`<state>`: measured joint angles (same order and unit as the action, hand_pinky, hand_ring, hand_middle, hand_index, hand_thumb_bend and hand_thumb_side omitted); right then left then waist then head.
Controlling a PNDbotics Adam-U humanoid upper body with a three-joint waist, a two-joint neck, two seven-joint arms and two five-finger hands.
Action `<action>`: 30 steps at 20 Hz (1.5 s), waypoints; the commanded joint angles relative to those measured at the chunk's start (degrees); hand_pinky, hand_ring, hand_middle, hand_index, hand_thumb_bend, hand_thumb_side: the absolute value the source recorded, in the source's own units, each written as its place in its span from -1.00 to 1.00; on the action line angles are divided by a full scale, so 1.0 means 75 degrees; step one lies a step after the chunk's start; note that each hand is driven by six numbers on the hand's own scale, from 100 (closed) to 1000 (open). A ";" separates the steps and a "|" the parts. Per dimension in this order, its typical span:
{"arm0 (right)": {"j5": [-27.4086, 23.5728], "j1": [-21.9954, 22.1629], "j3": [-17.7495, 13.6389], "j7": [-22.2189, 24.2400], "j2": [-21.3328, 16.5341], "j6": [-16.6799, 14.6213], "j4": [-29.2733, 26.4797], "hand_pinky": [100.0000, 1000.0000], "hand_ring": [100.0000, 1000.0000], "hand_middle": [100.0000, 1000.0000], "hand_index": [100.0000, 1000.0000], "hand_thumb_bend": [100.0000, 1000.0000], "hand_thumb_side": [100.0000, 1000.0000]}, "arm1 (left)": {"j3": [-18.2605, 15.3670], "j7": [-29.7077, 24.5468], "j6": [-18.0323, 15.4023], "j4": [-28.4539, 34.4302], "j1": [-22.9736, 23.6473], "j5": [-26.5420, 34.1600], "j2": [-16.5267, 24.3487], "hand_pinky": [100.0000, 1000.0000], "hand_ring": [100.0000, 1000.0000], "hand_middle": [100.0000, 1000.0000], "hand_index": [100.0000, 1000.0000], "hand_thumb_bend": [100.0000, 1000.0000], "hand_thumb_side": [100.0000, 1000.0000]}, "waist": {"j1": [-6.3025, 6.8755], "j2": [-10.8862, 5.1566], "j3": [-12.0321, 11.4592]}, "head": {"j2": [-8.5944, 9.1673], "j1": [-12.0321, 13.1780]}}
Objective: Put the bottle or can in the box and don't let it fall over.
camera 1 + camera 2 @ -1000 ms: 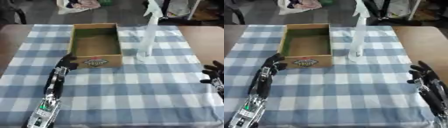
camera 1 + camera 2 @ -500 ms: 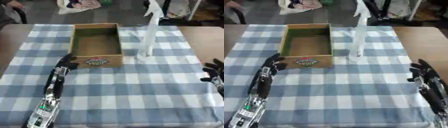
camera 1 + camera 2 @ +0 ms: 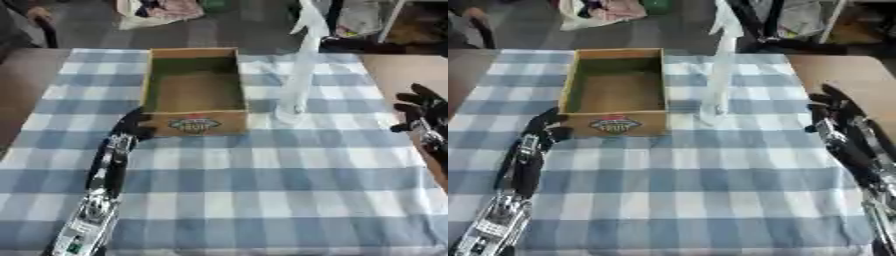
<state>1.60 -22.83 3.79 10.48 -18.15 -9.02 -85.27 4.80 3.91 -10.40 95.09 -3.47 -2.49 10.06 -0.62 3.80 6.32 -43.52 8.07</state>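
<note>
While upright beside cardboard box (image 3: 193, 88), tall clear plastic bottle (image 3: 297, 70) stood untouched on checked cloth (image 3: 262, 175); left hand (image 3: 131, 127), right hand (image 3: 422, 107) both open.

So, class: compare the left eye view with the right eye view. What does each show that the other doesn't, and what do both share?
Only the left eye view keeps a wider strip of checked cloth left of the cardboard box. Only the right eye view shows the right arm running down to the lower corner behind the right robot hand. Both share the open, empty box, the tall white bottle standing upright to its right, and the left robot hand at the box's near left corner.
</note>
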 commanded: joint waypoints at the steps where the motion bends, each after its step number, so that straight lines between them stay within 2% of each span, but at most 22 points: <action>1: -0.0056 -0.0503 0.0110 -0.0163 -0.0240 0.0014 0.0431 0.26 0.74 0.70 1.00 -0.88 0.16 | 0.0044 -0.0049 -0.0007 0.0181 -0.0042 0.0081 0.0027 0.51 0.39 0.48 0.82 -0.29 0.93 | 0.0025 -0.0146 -0.0048 | -0.0056 -0.0082; 6: 0.0204 -0.1231 0.0188 -0.0443 -0.0115 -0.0019 0.1360 0.28 0.78 0.74 1.00 -0.86 0.16 | 0.0091 -0.0101 -0.0004 0.0192 -0.0051 0.0114 -0.0007 0.51 0.39 0.48 0.82 -0.28 0.92 | 0.0072 -0.0169 -0.0186 | -0.0079 -0.0188; 11: 0.0610 -0.1723 0.0140 -0.0747 0.0062 -0.0119 0.2247 0.31 0.83 0.79 1.00 -0.82 0.16 | 0.0114 -0.0128 0.0007 0.0193 -0.0040 0.0136 -0.0019 0.51 0.39 0.48 0.82 -0.29 0.93 | 0.0103 -0.0194 -0.0270 | -0.0079 -0.0281; 14: 0.0980 -0.1984 0.0125 -0.0907 0.0160 -0.0182 0.2735 0.32 0.84 0.80 1.00 -0.66 0.13 | 0.0134 -0.0150 0.0010 0.0189 -0.0042 0.0144 -0.0025 0.51 0.39 0.48 0.82 -0.29 0.93 | 0.0114 -0.0212 -0.0308 | -0.0079 -0.0335; 18: 0.1548 -0.2285 0.0078 -0.1149 0.0268 -0.0239 0.3331 0.35 0.85 0.80 1.00 -0.58 0.13 | 0.0156 -0.0174 0.0017 0.0180 -0.0044 0.0153 -0.0035 0.51 0.39 0.48 0.82 -0.28 0.92 | 0.0140 -0.0237 -0.0378 | -0.0079 -0.0418; 25: 0.2139 -0.2672 0.0008 -0.1450 0.0405 -0.0330 0.3908 0.38 0.85 0.80 1.00 -0.41 0.15 | 0.0185 -0.0211 0.0030 0.0151 -0.0045 0.0159 -0.0045 0.51 0.39 0.48 0.82 -0.28 0.93 | 0.0161 -0.0249 -0.0470 | -0.0079 -0.0486; 30: 0.2377 -0.2830 0.0012 -0.1593 0.0459 -0.0337 0.4051 0.38 0.85 0.80 1.00 -0.41 0.17 | 0.0194 -0.0223 0.0029 0.0144 -0.0055 0.0163 -0.0053 0.51 0.38 0.48 0.82 -0.28 0.92 | 0.0182 -0.0250 -0.0539 | -0.0079 -0.0548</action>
<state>18.80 -42.60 4.27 -1.04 -14.25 -11.46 -54.65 6.15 2.42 -10.16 95.36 -3.47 -1.58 9.54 0.68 2.88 2.27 -43.81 4.14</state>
